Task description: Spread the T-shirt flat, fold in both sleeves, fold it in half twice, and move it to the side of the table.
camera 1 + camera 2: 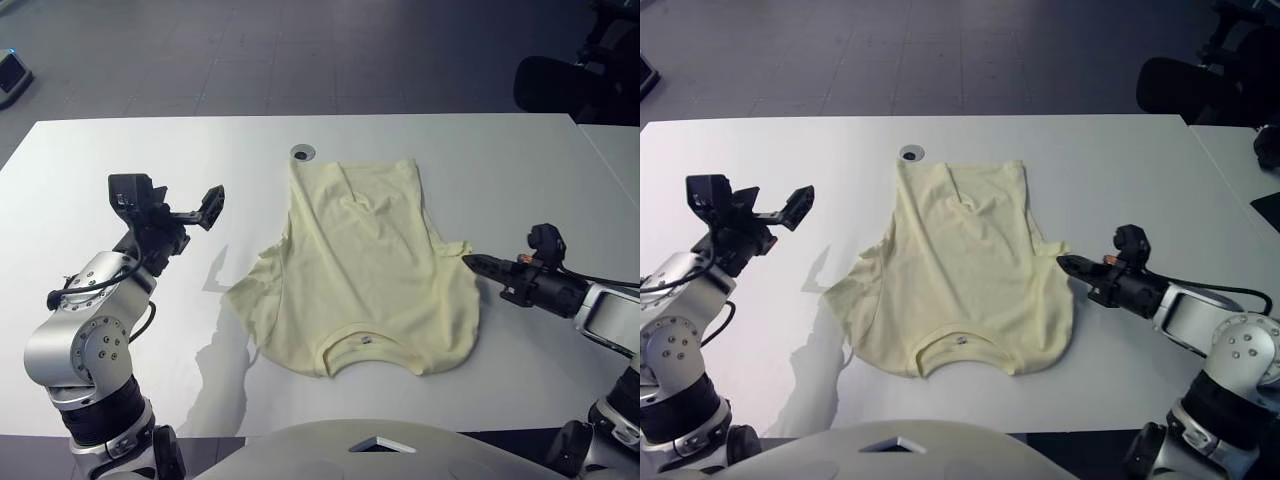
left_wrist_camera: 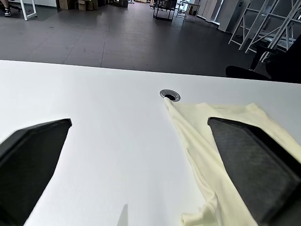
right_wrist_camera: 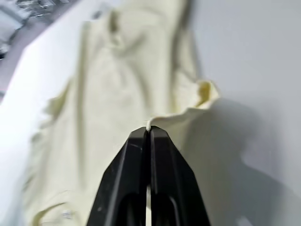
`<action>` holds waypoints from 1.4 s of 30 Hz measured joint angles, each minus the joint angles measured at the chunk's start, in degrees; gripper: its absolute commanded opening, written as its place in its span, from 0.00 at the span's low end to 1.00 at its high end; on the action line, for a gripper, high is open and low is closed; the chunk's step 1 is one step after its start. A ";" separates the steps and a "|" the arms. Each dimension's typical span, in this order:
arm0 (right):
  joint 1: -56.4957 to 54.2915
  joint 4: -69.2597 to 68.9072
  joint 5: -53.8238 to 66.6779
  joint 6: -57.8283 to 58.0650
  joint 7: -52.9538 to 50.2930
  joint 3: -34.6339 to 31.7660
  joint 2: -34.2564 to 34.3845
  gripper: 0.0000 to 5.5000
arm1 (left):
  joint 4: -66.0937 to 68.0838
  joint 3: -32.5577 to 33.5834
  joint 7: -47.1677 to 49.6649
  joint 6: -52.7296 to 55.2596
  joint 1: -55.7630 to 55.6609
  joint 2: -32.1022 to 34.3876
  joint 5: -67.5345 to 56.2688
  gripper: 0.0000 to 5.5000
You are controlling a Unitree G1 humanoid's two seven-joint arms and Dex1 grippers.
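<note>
Yellow T-shirt (image 1: pixel 370 260) on table (image 1: pixel 120 150); right gripper (image 3: pixel 148 134) pinches edge (left gripper (image 2: pixel 139 123) splayed).

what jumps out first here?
A pale yellow T-shirt lies rumpled on the white table, collar toward the robot, hem by a round grommet. The right gripper is pinched shut on its sleeve edge; the left gripper hangs wide open off the shirt's other side.
</note>
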 measured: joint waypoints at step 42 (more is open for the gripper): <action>17.79 -4.61 16.24 -13.35 -3.70 15.07 -18.00 0.66 | 0.31 -3.44 -0.31 1.26 1.67 2.60 -3.33 0.98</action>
